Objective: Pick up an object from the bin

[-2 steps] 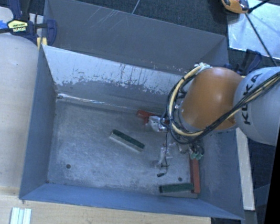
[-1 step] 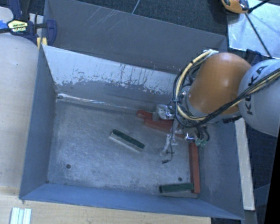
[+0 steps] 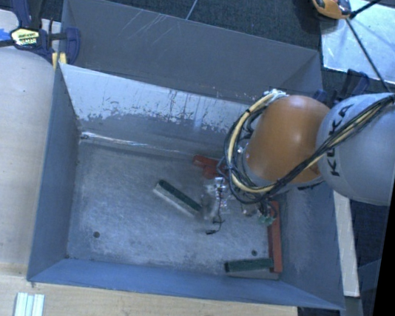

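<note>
Near the middle of the bin's (image 3: 55,190) floor, somewhat toward its right side, the gripper (image 3: 216,208) hung low under the arm's orange cover (image 3: 284,139), and it could not be told whether it stood wide, narrow or closed on anything. Just to its left lay a flat bar (image 3: 177,196), dark green along one long side and pale grey along the other. The bar's long axis ran slantwise from the upper left down to the lower right, so that its lower-right end pointed at the gripper and came very close to it; whether the two touched could not be made out. Just below the gripper a small dark scrap (image 3: 211,231) rested on the floor. Behind the gripper, toward the back wall, a red piece (image 3: 205,164) showed partly from beneath the cover. To the gripper's right a long red strip (image 3: 275,247) lay along the foot of the right wall, running front to back. A dark green block (image 3: 249,267) lay crosswise at the strip's near end, well apart from the gripper.
</note>
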